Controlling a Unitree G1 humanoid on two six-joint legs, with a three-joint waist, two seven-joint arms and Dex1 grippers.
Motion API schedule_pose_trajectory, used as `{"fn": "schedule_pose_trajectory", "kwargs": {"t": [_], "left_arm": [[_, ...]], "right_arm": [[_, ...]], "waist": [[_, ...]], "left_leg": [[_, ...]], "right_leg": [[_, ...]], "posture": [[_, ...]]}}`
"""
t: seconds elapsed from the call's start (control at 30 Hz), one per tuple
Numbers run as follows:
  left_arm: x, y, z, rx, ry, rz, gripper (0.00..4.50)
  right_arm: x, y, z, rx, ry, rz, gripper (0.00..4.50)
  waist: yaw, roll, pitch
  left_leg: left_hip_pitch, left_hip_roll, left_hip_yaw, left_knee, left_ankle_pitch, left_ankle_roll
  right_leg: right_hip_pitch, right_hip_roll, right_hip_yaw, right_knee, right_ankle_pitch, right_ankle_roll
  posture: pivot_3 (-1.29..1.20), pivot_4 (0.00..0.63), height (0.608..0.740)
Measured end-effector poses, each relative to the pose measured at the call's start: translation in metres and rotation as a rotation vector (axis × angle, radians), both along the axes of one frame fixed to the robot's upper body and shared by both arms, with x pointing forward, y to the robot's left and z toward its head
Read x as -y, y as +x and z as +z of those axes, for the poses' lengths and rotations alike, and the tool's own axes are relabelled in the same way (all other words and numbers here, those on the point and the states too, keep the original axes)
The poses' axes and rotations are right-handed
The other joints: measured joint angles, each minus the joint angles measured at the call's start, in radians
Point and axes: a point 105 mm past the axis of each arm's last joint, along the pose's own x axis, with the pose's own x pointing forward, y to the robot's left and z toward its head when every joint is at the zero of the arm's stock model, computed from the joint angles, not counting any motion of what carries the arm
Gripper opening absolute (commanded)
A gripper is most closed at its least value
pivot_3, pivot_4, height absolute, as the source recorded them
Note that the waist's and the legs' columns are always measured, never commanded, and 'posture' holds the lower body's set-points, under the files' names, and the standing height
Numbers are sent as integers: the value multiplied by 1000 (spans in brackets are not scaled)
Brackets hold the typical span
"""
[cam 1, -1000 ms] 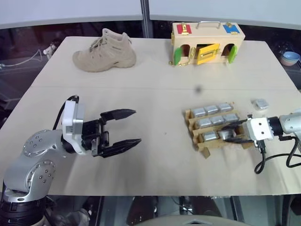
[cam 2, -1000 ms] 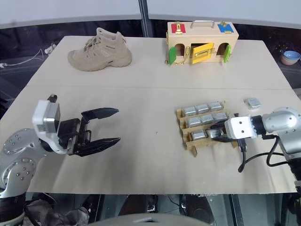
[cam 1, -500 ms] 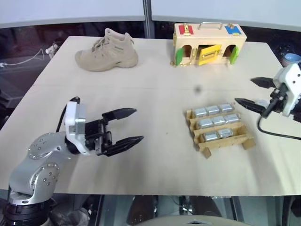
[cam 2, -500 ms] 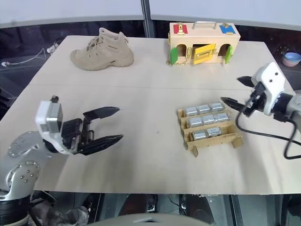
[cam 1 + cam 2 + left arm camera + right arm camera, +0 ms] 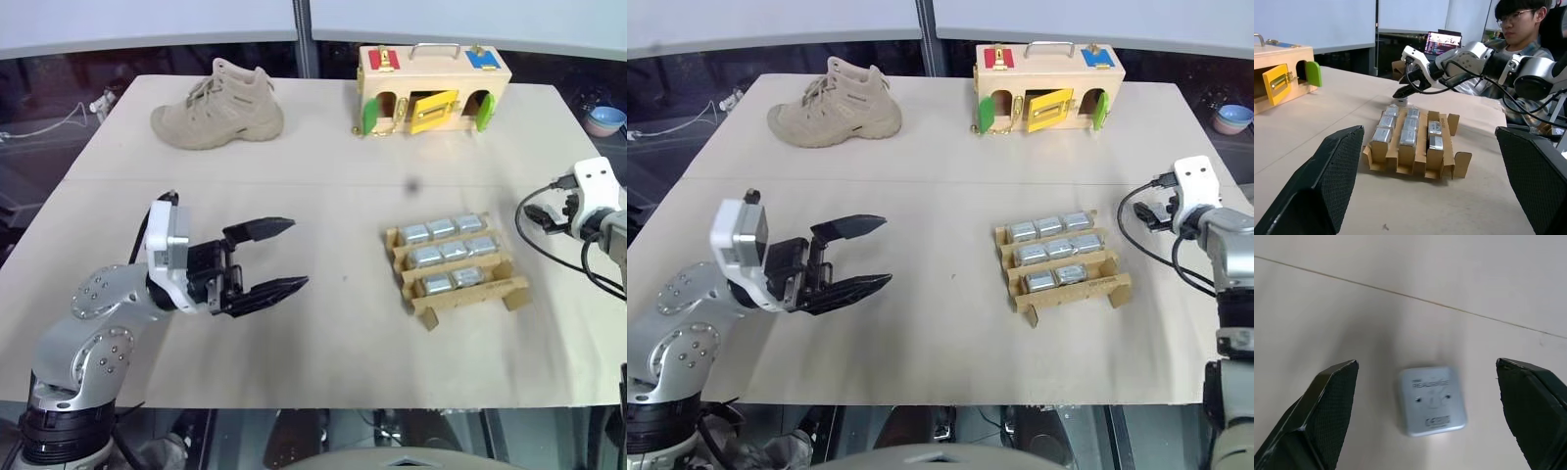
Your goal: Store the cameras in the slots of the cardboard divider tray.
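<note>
The cardboard divider tray (image 5: 516,290) sits on the table right of centre, with several silver-grey cameras (image 5: 443,228) in its slots. The slot at its near right corner (image 5: 498,277) stands empty. One loose camera (image 5: 1432,400) lies flat on the table right of the tray. My right gripper (image 5: 1426,364) hovers over it, open, a finger on either side and clear of it. The left wrist view shows the same right gripper (image 5: 1400,93) just above that camera (image 5: 1400,102). My left gripper (image 5: 299,255) hangs open and empty over the table's left half, pointing toward the tray.
A tan boot (image 5: 217,106) lies at the back left. A wooden box with coloured doors (image 5: 433,76) stands at the back centre. A blue bowl (image 5: 604,119) sits beyond the table's right edge. A person (image 5: 1518,29) sits behind the right side of the table.
My right gripper has let go of a camera in the tray's front row, opened wide, and swung right and forward to the loose camera. The left gripper has shifted slightly right and toward the back.
</note>
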Motion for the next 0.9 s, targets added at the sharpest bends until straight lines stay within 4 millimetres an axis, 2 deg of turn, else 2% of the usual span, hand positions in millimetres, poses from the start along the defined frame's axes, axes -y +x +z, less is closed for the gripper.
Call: {"fn": "schedule_pose_trajectory", "kwargs": {"t": [0.23,0.57,0.7,0.77,0.83,0.9], "left_arm": [[-2,-1,-2,-11,-4,20,4500],[-3,-4,0,-2,0,29,4500],[-4,-5,-1,-4,0,30,4500],[-4,-4,-1,-7,-3,34,4500],[-4,-2,0,-19,-10,52,4500],[-4,2,2,-42,-30,87,4500]], "right_arm": [[5,1,-26,-94,28,-8,4471],[7,8,-26,-78,36,-12,4471],[2,10,-29,-83,59,4,3304],[1,10,-29,-84,61,7,2494],[1,11,-27,-74,58,12,2046],[4,8,-27,-78,47,7,2046]], "waist": [[-8,0,0],[-13,0,0],[-13,0,0],[-13,0,0],[-13,-1,0],[-11,-1,0]], "left_leg": [[0,0,0,0,0,0],[1,0,1,0,0,0],[1,0,1,1,0,0],[1,0,1,1,0,0],[2,0,1,1,0,0],[2,0,1,1,0,0]], "right_leg": [[0,0,0,0,0,0],[0,0,1,1,0,0],[1,0,1,1,0,0],[1,0,1,1,1,1],[2,0,1,1,1,1],[2,-1,1,1,1,2]], "posture": [[0,150,740],[0,150,740],[0,150,740],[0,150,740],[0,150,740],[0,150,740]]}}
